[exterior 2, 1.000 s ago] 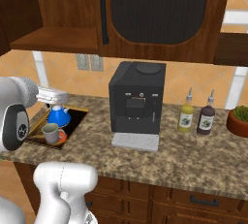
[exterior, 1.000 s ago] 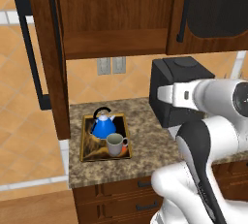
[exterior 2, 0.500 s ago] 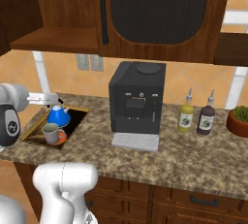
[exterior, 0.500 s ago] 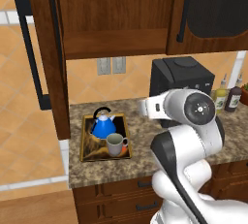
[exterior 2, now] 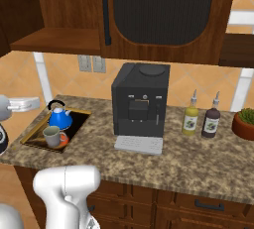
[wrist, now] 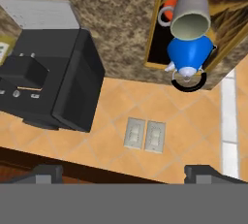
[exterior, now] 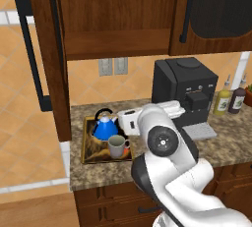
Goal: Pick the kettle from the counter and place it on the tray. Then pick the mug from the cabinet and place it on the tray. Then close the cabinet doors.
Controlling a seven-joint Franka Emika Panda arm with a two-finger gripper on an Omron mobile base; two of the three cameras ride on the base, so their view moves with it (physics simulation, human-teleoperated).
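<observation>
A blue kettle [exterior: 104,128] and a grey mug [exterior: 117,146] stand together on the gold-rimmed tray [exterior: 88,148] at the left end of the granite counter [exterior: 96,171], the mug just in front of the kettle and both well inside the tray's rim. With both items delivered, the remaining job appears to be the cabinet doors [exterior: 45,54]: the left one stands swung out above and to the left of the tray, its long black bar handle [exterior: 30,49] facing the tiled wall, while the wooden shelf of the cabinet [exterior: 115,44] is exposed directly above the tray. The white arm is raised to the right of the tray, in front of the black coffee machine [exterior: 183,89]; its gripper [wrist: 123,173] is spread wide and holds nothing, looking past two wall switches [wrist: 145,135] down toward the tray. The door looks a stiff, rigid panel that should swing on its hinges under a steady push rather than needing a lift; the slim bar handle seems a small target for the fingertips [wrist: 206,172], so a flat press on the wooden frame near the free edge may be the surer hold. A second door [exterior 2: 163,10] hangs above the coffee machine, to the tray's right.
</observation>
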